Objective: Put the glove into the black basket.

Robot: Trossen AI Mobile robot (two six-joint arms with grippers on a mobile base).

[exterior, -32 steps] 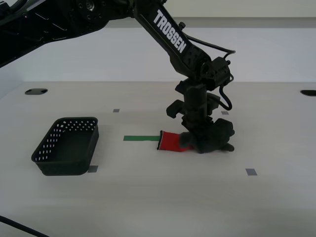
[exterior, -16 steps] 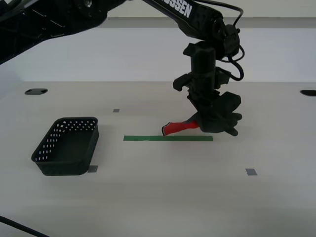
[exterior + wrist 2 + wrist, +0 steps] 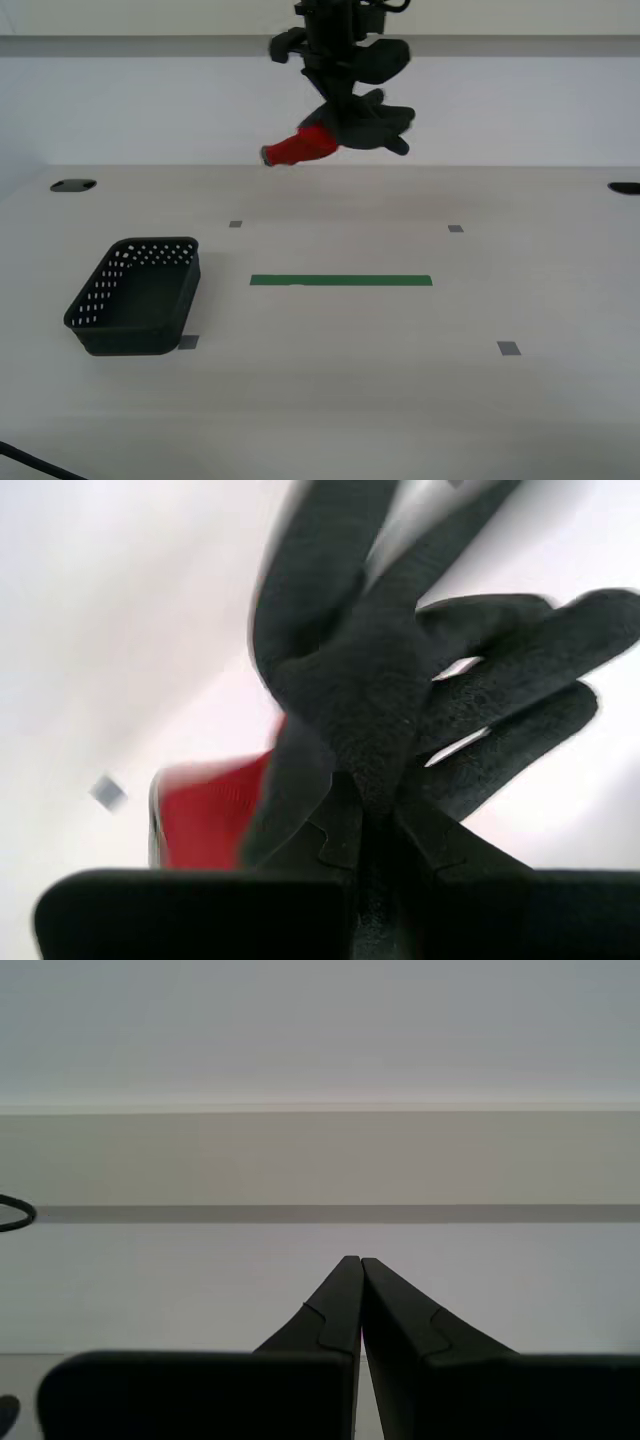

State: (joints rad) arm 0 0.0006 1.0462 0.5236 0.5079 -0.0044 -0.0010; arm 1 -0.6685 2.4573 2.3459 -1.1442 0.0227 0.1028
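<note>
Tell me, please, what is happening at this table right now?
My second claw is shut on the glove and holds it high above the table, red cuff toward the exterior view's left. The basket sits on the table, lower and toward the exterior view's left, with nothing in it. My first claw is shut and holds nothing.

Lab: bare tabletop (image 3: 400, 400) w/ tape marks (image 3: 341, 281)
</note>
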